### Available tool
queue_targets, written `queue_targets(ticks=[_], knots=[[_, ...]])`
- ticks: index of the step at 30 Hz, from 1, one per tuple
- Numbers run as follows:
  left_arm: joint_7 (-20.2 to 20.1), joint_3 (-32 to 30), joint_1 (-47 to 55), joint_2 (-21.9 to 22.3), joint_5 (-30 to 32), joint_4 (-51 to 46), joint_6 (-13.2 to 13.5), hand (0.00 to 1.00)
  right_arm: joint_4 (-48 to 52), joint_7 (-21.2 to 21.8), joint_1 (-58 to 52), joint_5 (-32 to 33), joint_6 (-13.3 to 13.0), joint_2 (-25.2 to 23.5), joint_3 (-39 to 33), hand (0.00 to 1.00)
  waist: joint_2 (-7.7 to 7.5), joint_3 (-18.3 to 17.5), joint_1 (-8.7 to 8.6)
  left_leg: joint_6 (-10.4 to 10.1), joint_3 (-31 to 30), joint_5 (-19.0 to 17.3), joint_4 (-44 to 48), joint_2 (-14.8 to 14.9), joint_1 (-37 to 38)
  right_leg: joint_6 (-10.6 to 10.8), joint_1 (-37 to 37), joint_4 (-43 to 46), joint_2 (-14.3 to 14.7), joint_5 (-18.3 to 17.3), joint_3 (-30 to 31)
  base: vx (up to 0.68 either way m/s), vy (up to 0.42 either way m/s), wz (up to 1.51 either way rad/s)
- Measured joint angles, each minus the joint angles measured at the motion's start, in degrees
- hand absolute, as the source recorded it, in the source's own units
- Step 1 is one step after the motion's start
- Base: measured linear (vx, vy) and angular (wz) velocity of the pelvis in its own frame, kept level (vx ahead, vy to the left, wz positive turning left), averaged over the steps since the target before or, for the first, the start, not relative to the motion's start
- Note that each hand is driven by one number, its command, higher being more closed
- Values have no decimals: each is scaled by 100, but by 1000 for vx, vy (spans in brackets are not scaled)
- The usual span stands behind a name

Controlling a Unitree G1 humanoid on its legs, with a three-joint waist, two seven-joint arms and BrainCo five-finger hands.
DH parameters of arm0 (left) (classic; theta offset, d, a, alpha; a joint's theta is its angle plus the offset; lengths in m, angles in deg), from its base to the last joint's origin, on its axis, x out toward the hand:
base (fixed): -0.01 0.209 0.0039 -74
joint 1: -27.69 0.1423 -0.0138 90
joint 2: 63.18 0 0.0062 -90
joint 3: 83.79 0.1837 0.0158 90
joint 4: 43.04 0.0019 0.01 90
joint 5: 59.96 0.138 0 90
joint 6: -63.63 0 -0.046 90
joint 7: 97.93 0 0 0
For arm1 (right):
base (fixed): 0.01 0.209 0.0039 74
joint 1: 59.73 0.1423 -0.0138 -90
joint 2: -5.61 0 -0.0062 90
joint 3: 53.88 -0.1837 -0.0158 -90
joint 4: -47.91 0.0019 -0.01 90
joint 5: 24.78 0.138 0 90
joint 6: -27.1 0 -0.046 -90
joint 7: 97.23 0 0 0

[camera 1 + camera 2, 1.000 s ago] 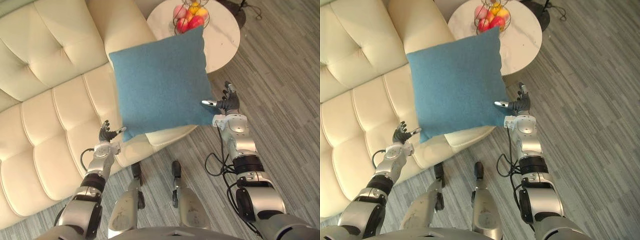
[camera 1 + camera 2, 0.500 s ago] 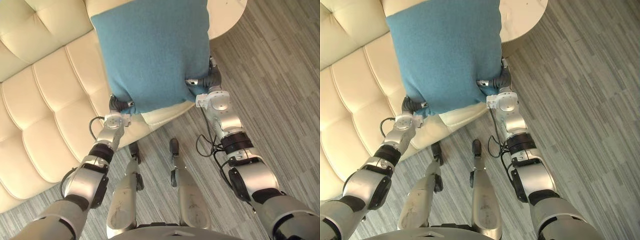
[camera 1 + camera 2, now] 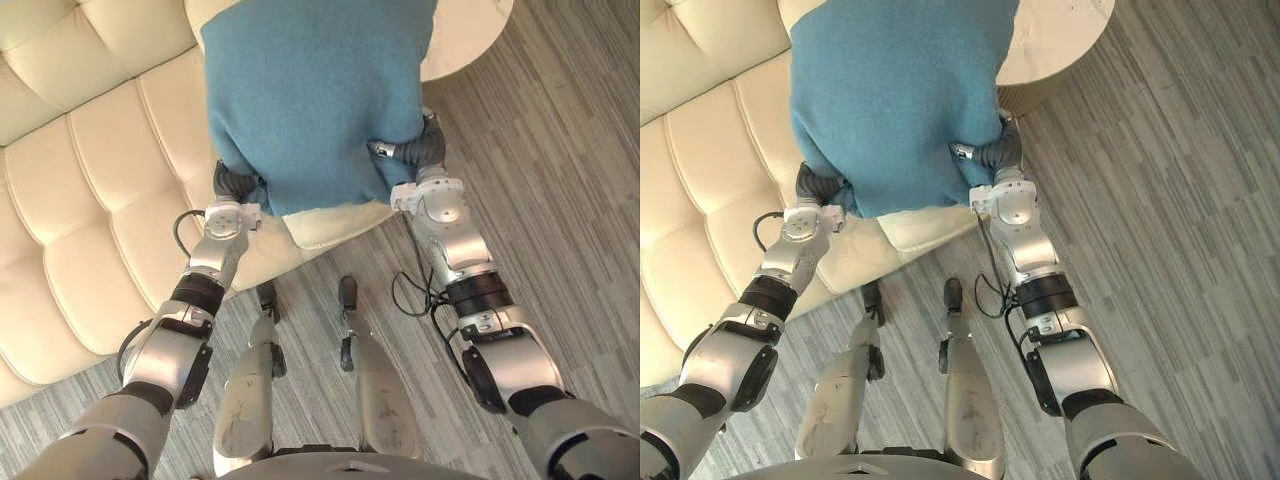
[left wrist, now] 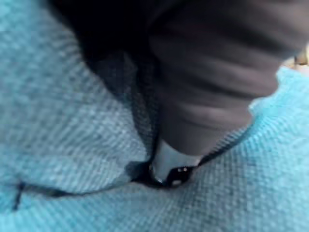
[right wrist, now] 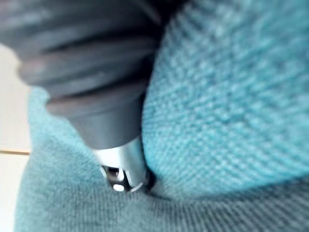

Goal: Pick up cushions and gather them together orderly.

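Now the cushion (image 3: pixel 310 90) is clamped from both sides, where a second ago the two hands were held spread and apart from its lower corners; half a second ago they were already closed in against it, and since then the cloth along its lower edge has been drawn into puckers. The right hand (image 3: pixel 420 155) is closed on the cushion's lower right corner, its thumb (image 3: pixel 383 150) laid across the front face and the fabric bunched under it. The left hand (image 3: pixel 232 185) is pressed into the lower left corner, but whether the cloth is gripped there or only pushed cannot be told, since that hand is buried behind the cushion and in a fold of it. The grasp is thus judged made or nearly made, and the lift not yet shown: the cushion is seen at the sofa's (image 3: pixel 110 170) front right corner, by the table (image 3: pixel 465 45), its lower edge over the seat's front edge. Because the whole view has shifted, any rise of the cushion cannot be judged. Its upper part is cut off, and contact with the seat beneath is hidden.
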Motion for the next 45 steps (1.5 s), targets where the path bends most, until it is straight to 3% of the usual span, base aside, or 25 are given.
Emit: queue_targets(ticks=[7,19,27,33,39,41,42,43,44,45], knots=[[1,16,364,-167,24,-1076,19,100,221,2,-698,66,-2,-141,-2,100,0,0,66,-36,-157,-29,0,5,279,-25,267,175,-4,-193,-122,19,-33,13],[-51,38,2297,-153,186,-3155,84,100,1521,91,-2455,293,-7,-727,-31,100,14,-40,-69,-121,-443,-239,0,-14,1148,-36,1218,249,-14,-567,-321,63,-32,11],[-346,-128,4327,280,413,-4381,91,100,2489,475,-4058,275,-21,-1179,-72,100,44,-900,-66,-120,-684,-258,-1,-97,1613,-8,1863,168,-77,-802,-586,105,-21,17],[-462,-141,5436,510,447,-4865,191,100,2694,687,-4563,522,-145,-1394,-48,100,166,-1476,89,-118,-795,-442,-35,-63,1886,-41,2223,82,-57,-925,-720,-6,6,13],[-471,-169,5914,648,240,-5260,226,100,3045,691,-4679,728,-192,-1393,72,100,226,-1592,157,-176,-1068,-362,5,-75,1746,-41,2259,302,-74,-938,-1071,-32,-7,30],[-470,-329,5924,768,98,-5426,238,100,3314,690,-4632,744,-343,-1387,209,100,232,-1599,226,-196,-1341,-317,245,-117,1388,-75,1898,887,-187,-1186,-1388,-46,-44,78],[-469,-372,5917,824,79,-5470,265,100,3383,690,-4587,746,-386,-1384,216,100,264,-1629,257,-207,-1357,-441,375,-133,1110,-87,1762,1038,-223,-1237,-1542,-88,-52,101],[-469,-384,5854,887,25,-5479,276,100,3385,688,-4483,743,-394,-1376,179,100,264,-1631,255,-184,-1147,-856,490,-101,948,-92,1744,1027,-320,-1251,-1760,-116,6,127],[-470,-384,5735,925,-11,-5456,325,100,3297,683,-4276,747,-420,-1388,40,100,88,-1632,300,222,-528,-1231,963,-79,701,-199,1655,989,-759,-1235,-2089,-188,29,141],[-470,-382,5665,937,-30,-5391,354,100,3189,682,-4107,750,-421,-1385,-43,100,27,-1640,303,363,-119,-1251,1460,-42,589,-195,1680,949,-979,-1170,-2222,-138,39,114]])
